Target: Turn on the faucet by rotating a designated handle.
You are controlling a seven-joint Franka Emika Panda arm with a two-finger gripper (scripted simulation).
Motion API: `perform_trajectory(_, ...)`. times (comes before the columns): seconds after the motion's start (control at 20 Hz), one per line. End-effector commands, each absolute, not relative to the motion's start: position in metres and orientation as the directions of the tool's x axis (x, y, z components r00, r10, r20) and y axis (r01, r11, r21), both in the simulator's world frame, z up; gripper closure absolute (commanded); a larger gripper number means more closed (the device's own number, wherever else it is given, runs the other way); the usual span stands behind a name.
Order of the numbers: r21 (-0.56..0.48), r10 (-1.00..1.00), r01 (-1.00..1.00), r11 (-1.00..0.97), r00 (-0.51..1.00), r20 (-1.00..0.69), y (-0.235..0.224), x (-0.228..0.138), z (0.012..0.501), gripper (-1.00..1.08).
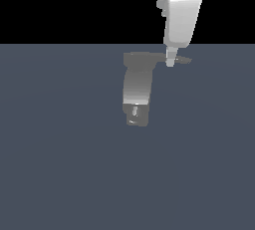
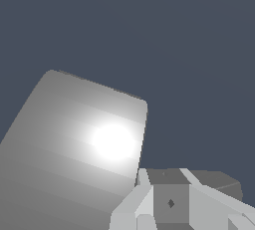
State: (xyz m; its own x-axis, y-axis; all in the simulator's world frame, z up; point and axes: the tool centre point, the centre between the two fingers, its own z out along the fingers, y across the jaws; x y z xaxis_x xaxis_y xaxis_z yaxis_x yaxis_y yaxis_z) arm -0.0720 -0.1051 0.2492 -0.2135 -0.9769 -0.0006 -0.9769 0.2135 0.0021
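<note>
The faucet point(image 1: 137, 87) stands on the flat slate-blue tabletop point(image 1: 60, 164), a little to the exterior view's right of its middle. Its blocky body runs from a dark grey top, through a pale band, down to a darker end that carries a small light nozzle point(image 1: 134, 112).

From the faucet's top, a thin dark-grey handle point(image 1: 183, 60) sticks out sideways toward the exterior view's right, tapering to a point.

The white Panda arm point(image 1: 182, 10) comes down from the upper edge of the exterior view, just to the right of the faucet's top. Its claw point(image 1: 171, 58) hangs at the level of the handle, and one narrow pale finger point(image 1: 171, 60) shows in front of the blade, close beside the faucet's top corner. The finger overlaps the handle near its root, with the pointed tip of the blade showing past it. Whether the claw touches the handle, and how wide it stands, cannot be told: only one finger shows in the exterior view, and the fingertips do not show in the wrist view.

In the wrist view, the faucet point(image 2: 74, 159) fills much of the frame as a broad grey slab with rounded corners and a bright glare spot on it. Beside it sits the pale faceted claw point(image 2: 172, 204), with a darker grey block point(image 2: 219, 181) behind it
</note>
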Motion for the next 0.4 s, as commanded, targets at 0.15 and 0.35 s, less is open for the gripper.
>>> perform_trajectory(0.15,0.0,-0.972,-0.972,0.234,-0.234,0.0,-0.138,-0.062,0.249,1.08)
perform_trajectory(0.35,0.0,-0.972,-0.972,0.237,-0.237,0.0,-0.15,-0.056,0.249,1.08)
